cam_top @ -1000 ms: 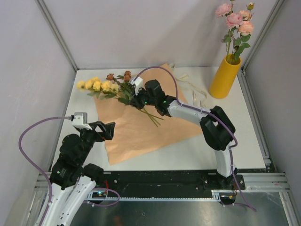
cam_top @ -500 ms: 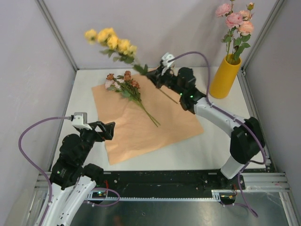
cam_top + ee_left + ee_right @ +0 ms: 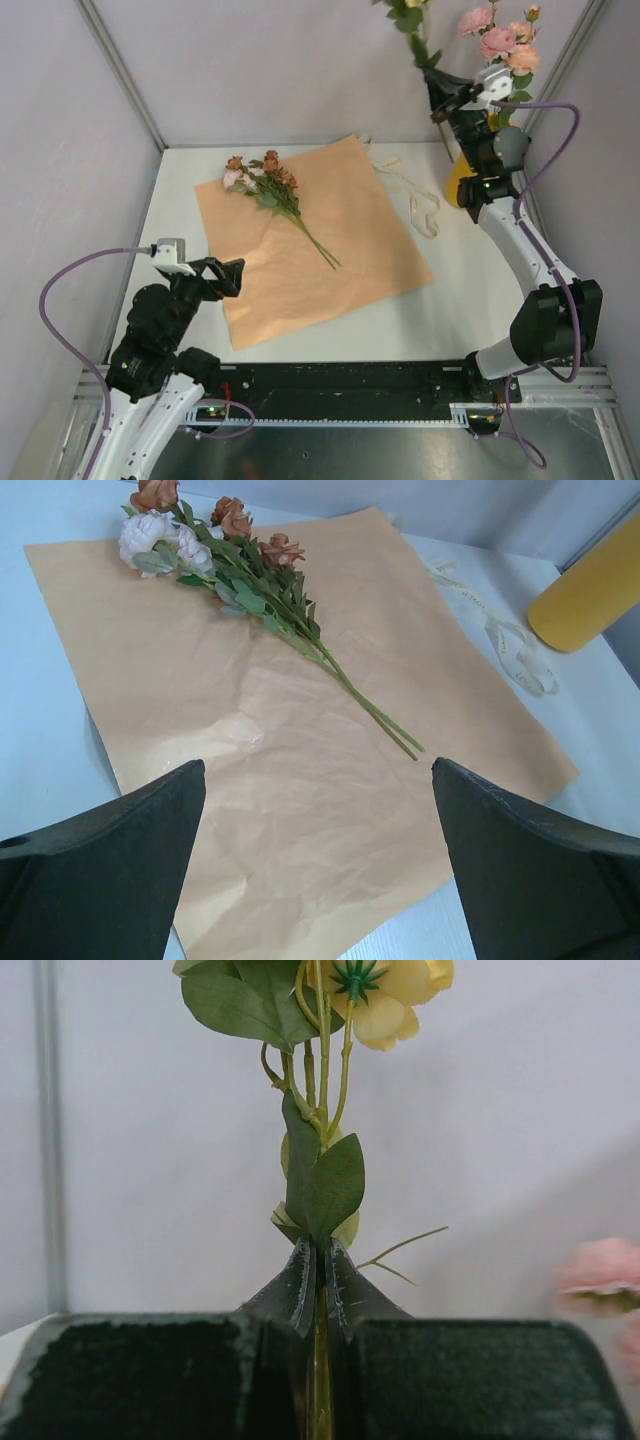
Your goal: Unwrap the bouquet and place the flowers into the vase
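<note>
- Right gripper [image 3: 318, 1260] — clamped on the thin green stems of soft yellow-petalled flowers [image 3: 395, 995], upright, high beside the smooth mustard-yellow cylinder vase [image 3: 456, 186].
- Left gripper [image 3: 318, 770] — fingers spread wide, empty, over creased peach paper sheet [image 3: 300, 810] bearing rust-brown and pale leafy blooms [image 3: 235, 555].

On white table [image 3: 450, 310], centre: peach-orange paper sheet [image 3: 330, 240], flat. On its far-left part, bunch of rust-brown and pale pink flowers [image 3: 268, 182], stems pointing near-right. Right of sheet, cream ribbon [image 3: 422, 205], left of mustard-yellow cylinder vase [image 3: 590, 595] at far right. In vase, pink roses [image 3: 497, 40]. Left of roses, yellow-bloomed stem [image 3: 322, 1160] upright in right gripper [image 3: 320, 1260].
</note>
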Action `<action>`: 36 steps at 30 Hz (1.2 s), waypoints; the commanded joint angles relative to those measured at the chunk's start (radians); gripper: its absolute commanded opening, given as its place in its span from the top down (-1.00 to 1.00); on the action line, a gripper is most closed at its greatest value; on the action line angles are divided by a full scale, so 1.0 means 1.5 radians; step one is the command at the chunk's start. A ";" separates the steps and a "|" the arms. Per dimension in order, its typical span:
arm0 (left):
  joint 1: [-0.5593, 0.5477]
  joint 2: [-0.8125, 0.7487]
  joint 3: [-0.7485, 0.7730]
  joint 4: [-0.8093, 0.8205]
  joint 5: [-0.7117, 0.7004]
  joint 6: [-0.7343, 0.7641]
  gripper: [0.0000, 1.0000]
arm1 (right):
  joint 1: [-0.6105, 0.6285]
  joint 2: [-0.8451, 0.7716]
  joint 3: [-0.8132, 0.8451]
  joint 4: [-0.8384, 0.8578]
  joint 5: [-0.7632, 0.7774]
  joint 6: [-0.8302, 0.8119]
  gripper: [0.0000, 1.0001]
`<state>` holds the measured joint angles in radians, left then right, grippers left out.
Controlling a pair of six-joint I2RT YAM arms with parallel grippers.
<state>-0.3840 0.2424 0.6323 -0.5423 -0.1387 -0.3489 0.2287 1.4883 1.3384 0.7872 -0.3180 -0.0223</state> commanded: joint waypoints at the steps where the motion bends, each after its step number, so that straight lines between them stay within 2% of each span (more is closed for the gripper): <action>1: -0.003 0.011 0.021 0.009 -0.010 0.004 -0.99 | -0.060 0.010 0.010 0.153 0.020 0.007 1.00; 9: -0.002 0.023 0.022 0.009 -0.015 0.006 -0.99 | -0.167 0.090 0.052 0.270 0.022 0.031 1.00; 18: -0.002 0.029 0.020 0.008 -0.034 0.007 -0.99 | -0.234 0.197 0.119 0.348 0.014 0.118 1.00; 26: 0.001 0.031 0.019 0.009 -0.041 0.007 -0.99 | -0.264 0.275 0.184 0.377 -0.006 0.178 1.00; 36: 0.008 0.040 0.020 0.009 -0.032 0.008 -0.99 | -0.271 0.345 0.253 0.388 -0.012 0.191 1.00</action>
<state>-0.3794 0.2878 0.6327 -0.5423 -0.1802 -0.3485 -0.1745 1.9705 1.6413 1.2861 -0.3313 0.2432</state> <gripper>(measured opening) 0.995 0.032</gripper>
